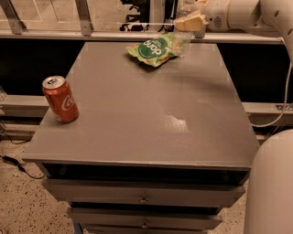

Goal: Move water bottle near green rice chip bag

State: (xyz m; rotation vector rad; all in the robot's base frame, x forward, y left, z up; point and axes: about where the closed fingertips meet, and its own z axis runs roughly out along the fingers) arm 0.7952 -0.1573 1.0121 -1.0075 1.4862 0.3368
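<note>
The green rice chip bag (155, 47) lies at the far middle of the grey table (151, 119), its dark green logo facing up. The clear water bottle (183, 39) stands upright right beside the bag's right end, by the table's far edge. Whether its base touches the table I cannot tell. My gripper (189, 21) reaches in from the upper right on a white arm (238, 13) and is shut on the bottle's upper part, with its cream fingers (192, 20) around it.
A red soda can (60, 99) stands near the table's left edge. A rail (91, 34) runs behind the table. Drawers (143, 199) sit below the front edge. My white body (270, 183) fills the lower right, and a cable (286, 91) hangs at the right.
</note>
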